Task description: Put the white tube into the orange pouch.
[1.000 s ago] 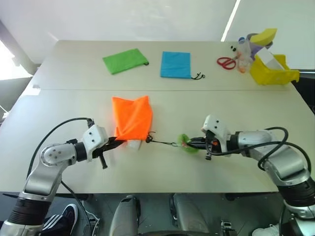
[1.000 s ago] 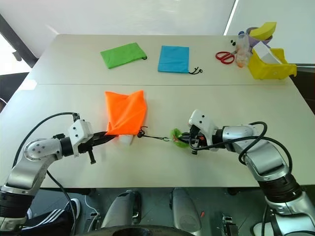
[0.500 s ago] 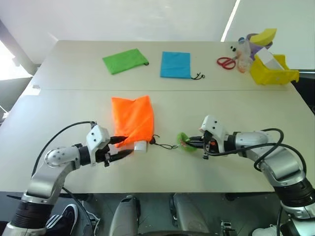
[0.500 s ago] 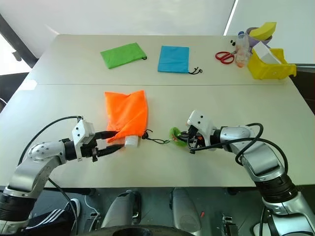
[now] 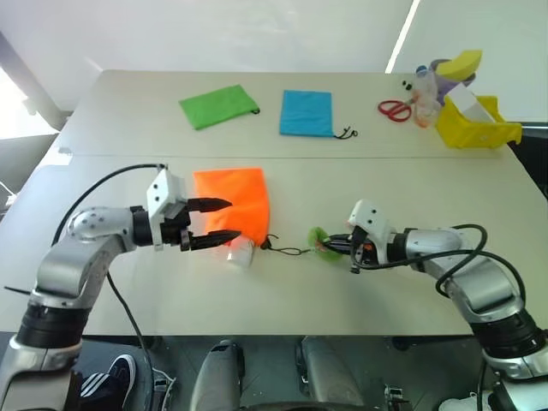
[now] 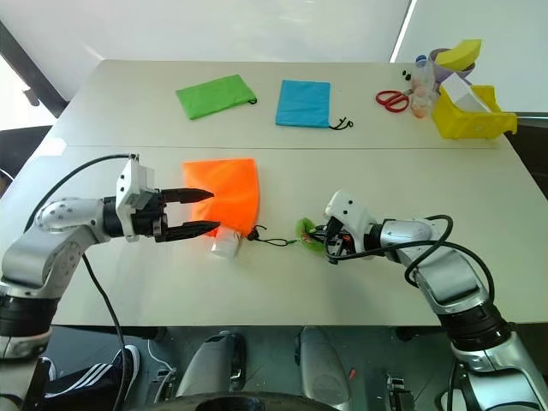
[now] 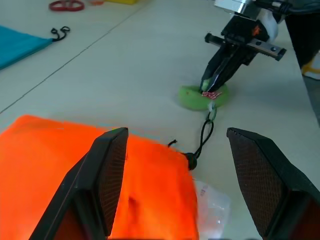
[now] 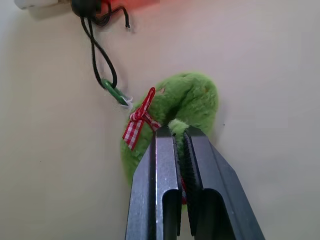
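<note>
Tube in pouch, cap poking out.
Left gripper (image 6: pixel 205 211) jaws spread, empty, at 9 o'clock of orange pouch (image 6: pixel 227 193); white tube (image 6: pixel 225 248) at its mouth. Right gripper (image 8: pixel 177 132) clamped on green fuzzy ring (image 8: pixel 192 100), likely to tension cord (image 6: pixel 274 241).

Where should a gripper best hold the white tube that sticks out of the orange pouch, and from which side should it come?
Probably the white tube's exposed cap end, approached from the table's near edge. The rest is inside the orange pouch, so nothing else offers a grip.
</note>
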